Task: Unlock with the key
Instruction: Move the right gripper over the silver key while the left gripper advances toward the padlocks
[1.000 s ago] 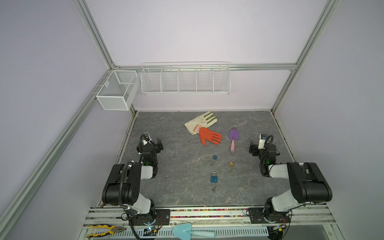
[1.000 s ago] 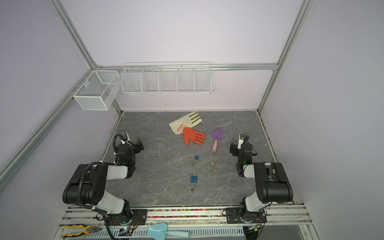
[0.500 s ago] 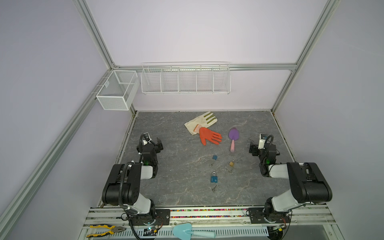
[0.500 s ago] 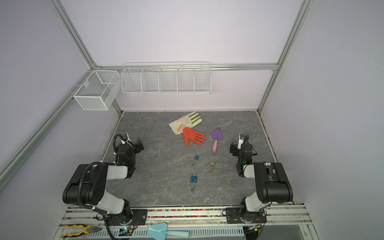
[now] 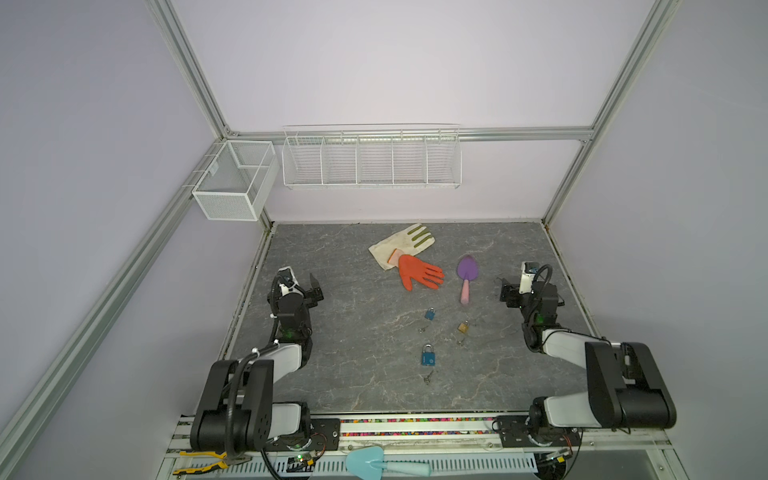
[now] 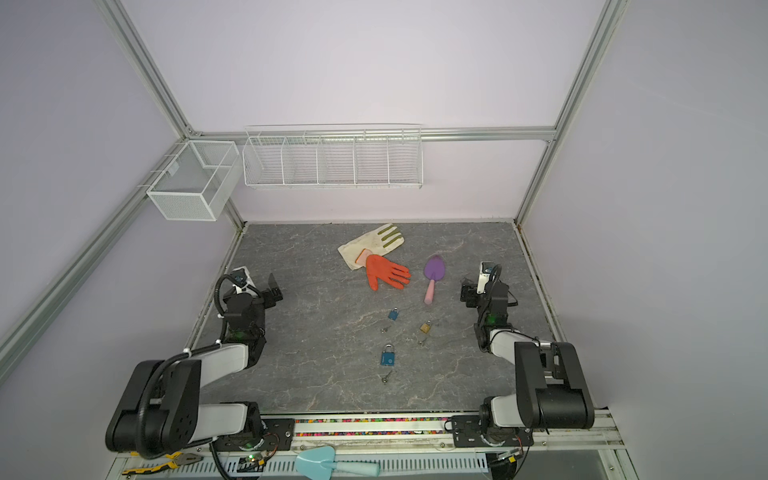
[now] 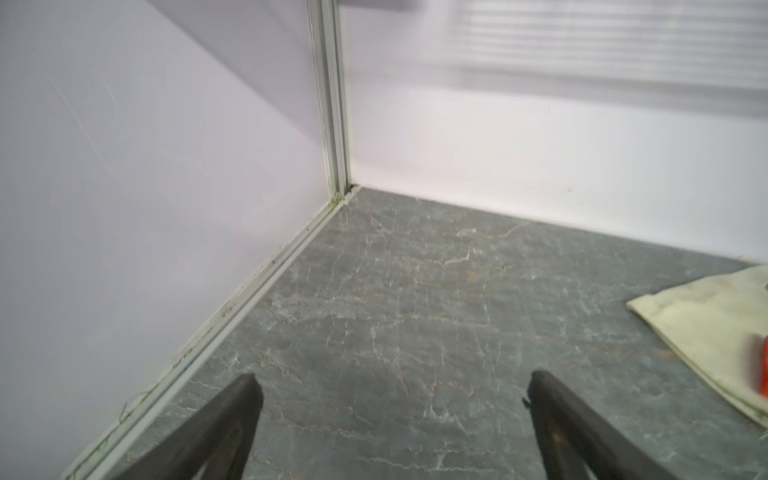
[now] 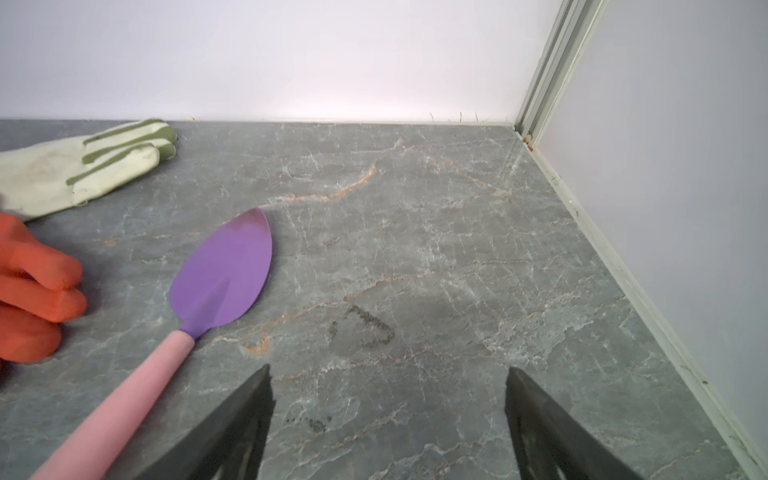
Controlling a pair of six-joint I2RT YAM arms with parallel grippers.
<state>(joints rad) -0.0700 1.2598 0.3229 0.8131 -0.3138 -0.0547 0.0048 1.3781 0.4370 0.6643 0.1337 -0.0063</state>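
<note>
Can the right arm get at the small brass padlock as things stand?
Probably yes: the small brass padlock lies exposed on bare grey tabletop, nothing between it and the right gripper, whose jaws stand open and empty.

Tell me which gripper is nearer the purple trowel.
Right. The right gripper sits open just right of the purple trowel in a top view, apart from it; the left gripper sits open far to its left, beyond the orange glove.

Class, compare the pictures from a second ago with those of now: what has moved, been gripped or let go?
Only the arms moved, both hands rising a little. The left hand and right hand stay open and empty at the sides of the table. The large blue padlock, the key near it, the orange glove and the purple trowel lie where they were.
</note>
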